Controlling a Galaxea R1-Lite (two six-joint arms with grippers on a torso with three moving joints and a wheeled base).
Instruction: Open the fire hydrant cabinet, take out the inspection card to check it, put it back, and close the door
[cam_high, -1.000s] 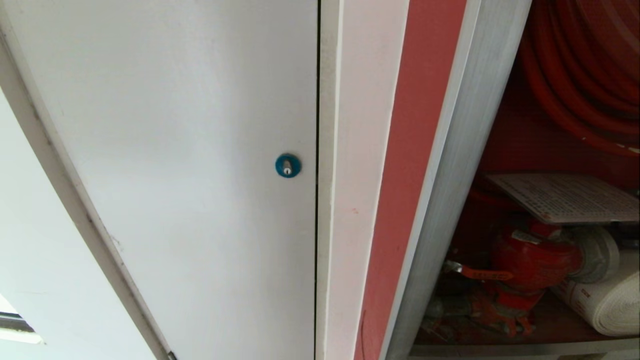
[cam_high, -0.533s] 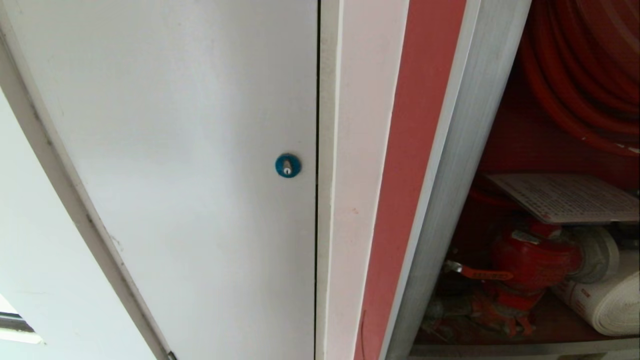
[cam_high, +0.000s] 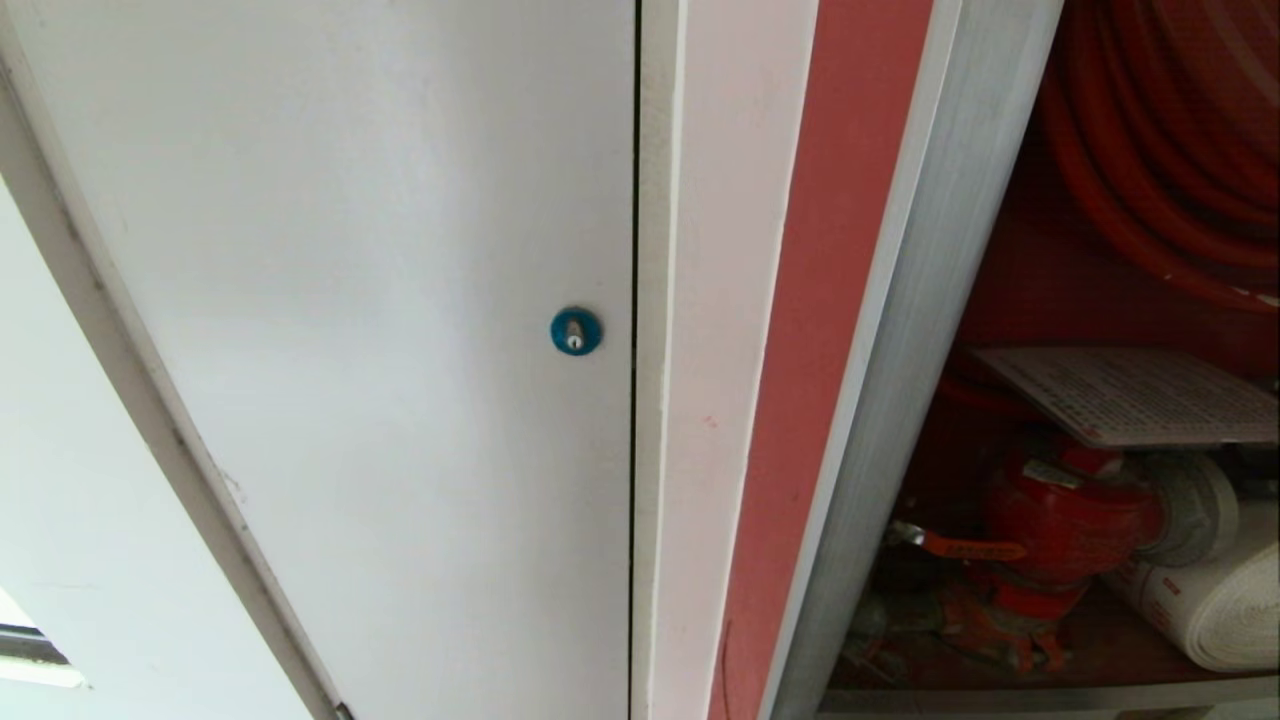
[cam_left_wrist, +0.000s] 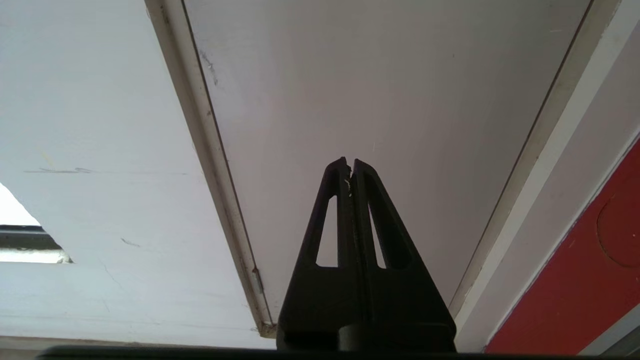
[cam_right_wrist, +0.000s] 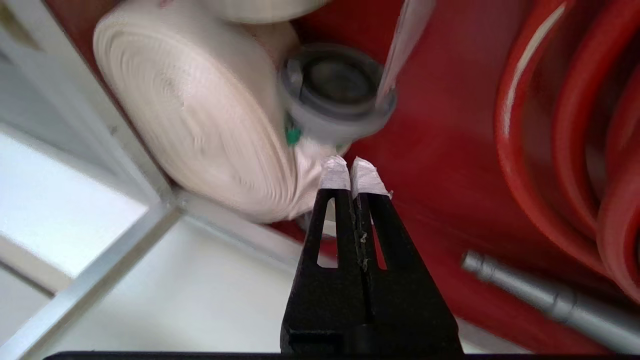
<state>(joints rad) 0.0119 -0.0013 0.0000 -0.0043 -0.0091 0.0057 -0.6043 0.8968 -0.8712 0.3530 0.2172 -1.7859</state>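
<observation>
Change since earlier frames: none in the head view; cabinet, card and white door lie exactly as a second ago, and neither arm shows there.

Fire hydrant cabinet (cam_high: 900, 330): brushed-metal frame, red inside, standing open at the right of the head view. Its own glass door is not in any picture.

Inspection card (cam_high: 1130, 395): pale sheet of fine print, lying flat inside the cabinet, above the red valve (cam_high: 1070, 520) and below the coils of red hose (cam_high: 1150, 170). No claw touches it. In the right wrist view a thin pale edge near the hose coupling may be the same card; cannot tell.

White rolled hose (cam_high: 1215, 605): on the cabinet floor, just right of the valve; also seen end-on in the right wrist view (cam_right_wrist: 200, 115), with a grey coupling (cam_right_wrist: 335, 95) beside it.

Right gripper (cam_right_wrist: 351, 172): inside the cabinet opening, tips wrapped in white tape, fingers pressed together, holding nothing; it points toward the red back wall, near the rolled hose and coupling. A grey metal nozzle (cam_right_wrist: 540, 295) lies off to its side.

Left gripper (cam_left_wrist: 349, 167): parked, fingers closed and empty, facing the white door (cam_high: 350, 330).

White door: shut, with a blue lock (cam_high: 576, 331) near its edge, left of the cabinet.
</observation>
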